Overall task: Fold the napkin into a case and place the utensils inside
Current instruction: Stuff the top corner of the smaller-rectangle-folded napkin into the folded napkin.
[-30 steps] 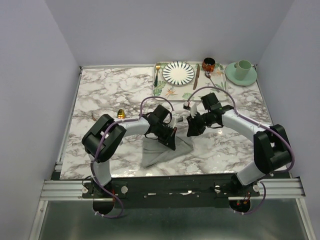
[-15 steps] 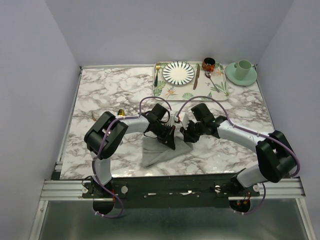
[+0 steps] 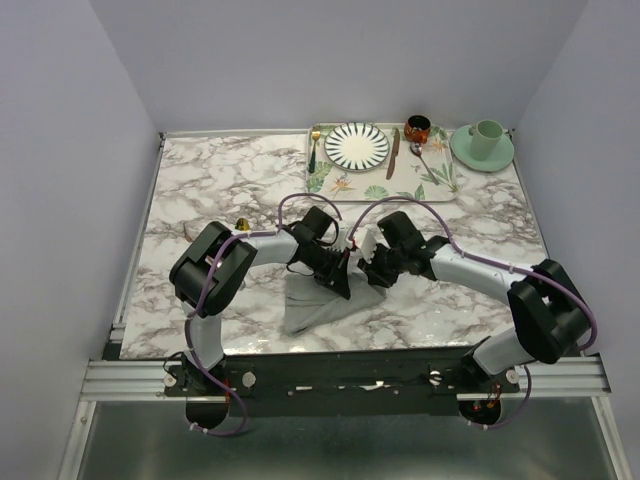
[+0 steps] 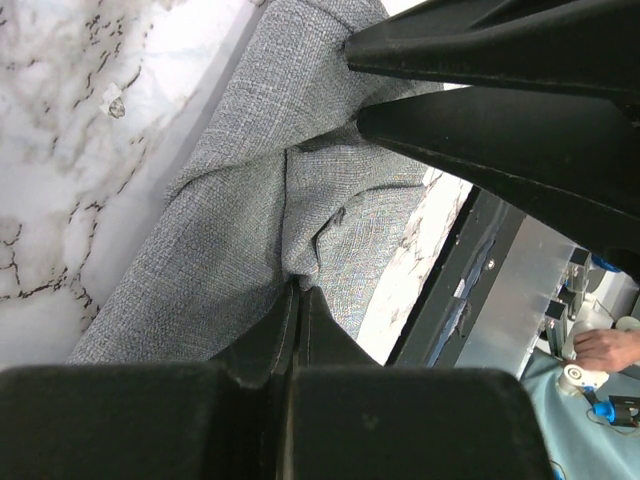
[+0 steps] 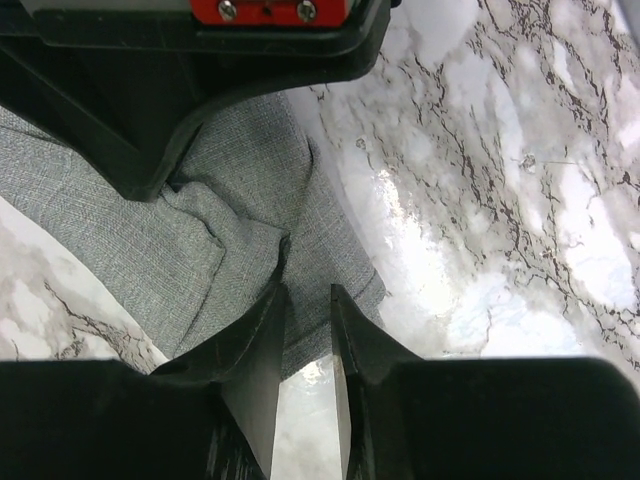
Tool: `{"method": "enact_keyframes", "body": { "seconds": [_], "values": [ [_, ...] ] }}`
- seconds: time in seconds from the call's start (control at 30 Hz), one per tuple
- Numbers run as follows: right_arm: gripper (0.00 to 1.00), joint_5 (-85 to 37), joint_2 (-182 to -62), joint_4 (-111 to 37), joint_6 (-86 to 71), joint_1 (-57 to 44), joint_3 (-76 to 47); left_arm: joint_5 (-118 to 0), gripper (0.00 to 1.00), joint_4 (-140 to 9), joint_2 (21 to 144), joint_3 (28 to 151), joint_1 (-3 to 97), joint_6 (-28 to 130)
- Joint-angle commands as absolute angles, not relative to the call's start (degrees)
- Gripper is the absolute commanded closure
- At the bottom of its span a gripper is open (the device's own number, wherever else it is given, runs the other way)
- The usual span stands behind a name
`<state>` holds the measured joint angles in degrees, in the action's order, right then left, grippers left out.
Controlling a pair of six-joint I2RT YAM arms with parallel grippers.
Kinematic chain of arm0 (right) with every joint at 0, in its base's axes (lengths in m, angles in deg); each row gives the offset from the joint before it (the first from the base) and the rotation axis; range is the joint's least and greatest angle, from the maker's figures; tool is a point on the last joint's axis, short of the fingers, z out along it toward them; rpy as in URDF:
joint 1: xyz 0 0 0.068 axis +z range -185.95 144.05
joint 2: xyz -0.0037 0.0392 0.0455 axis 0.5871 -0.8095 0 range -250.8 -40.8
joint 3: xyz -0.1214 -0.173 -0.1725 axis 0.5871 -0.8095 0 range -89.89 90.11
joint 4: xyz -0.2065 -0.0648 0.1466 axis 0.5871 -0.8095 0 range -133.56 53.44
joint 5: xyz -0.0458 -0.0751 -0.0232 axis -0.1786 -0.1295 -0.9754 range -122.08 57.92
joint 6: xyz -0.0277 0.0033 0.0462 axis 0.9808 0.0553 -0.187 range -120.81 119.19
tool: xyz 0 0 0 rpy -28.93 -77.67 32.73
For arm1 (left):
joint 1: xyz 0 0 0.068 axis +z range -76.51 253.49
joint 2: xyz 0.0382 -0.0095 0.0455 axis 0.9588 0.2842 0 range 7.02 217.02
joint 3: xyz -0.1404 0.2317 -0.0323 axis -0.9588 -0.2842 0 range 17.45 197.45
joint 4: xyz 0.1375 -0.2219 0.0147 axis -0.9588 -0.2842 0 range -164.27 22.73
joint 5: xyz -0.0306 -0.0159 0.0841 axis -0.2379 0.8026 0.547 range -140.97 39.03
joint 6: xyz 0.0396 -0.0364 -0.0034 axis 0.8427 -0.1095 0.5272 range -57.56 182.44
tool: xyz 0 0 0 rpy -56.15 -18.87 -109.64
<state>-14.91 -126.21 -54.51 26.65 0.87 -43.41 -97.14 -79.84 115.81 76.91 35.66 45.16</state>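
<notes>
Pinching a fold of the napkin (image 4: 250, 200) in my left gripper (image 4: 298, 300), jaws clenched tight on the cloth. My right gripper (image 5: 308, 300) has its fingers parted by a narrow slit, tips at a cloth edge; can't tell if they bite it. The napkin sits crumpled on the table (image 3: 220, 180), near edge, centre, not a case yet.

The tray (image 3: 440, 182) at the back holds the striped plate (image 3: 357, 145), gold fork (image 3: 314, 150), knife (image 3: 393, 153) and spoon (image 3: 422, 160). Anything slimmer beside the spoon is too small to sort out. The saucer (image 3: 465, 152) just beside the tray holds the green cup (image 3: 488, 133). The dark-red cup (image 3: 417, 127) is at the tray's back edge; on it or behind it, unclear.

From the top view both wrists cover the napkin's upper part but the left fingertips show. Only the left wrist view shows the pinch; both wrist views show the slit.
</notes>
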Motion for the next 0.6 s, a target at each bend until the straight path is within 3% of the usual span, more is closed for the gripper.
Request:
{"method": "enact_keyframes", "body": {
  "seconds": [0.0, 0.4, 0.57],
  "values": [
    [0.67, -16.87, -125.09, -54.13, 26.08, 1.84, -43.57, -95.35, 1.00, -80.27, 117.32, 77.48, 36.22, 45.83],
    [0.63, -18.10, -126.14, -54.40, 26.87, 3.86, -44.10, -95.35, 1.00, -80.19, 117.59, 77.57, 36.31, 45.56],
    [0.68, -21.35, -128.08, -53.61, 27.40, 3.86, -43.84, -95.44, 1.00, -80.10, 117.85, 77.65, 36.31, 45.48]
  ]
}}
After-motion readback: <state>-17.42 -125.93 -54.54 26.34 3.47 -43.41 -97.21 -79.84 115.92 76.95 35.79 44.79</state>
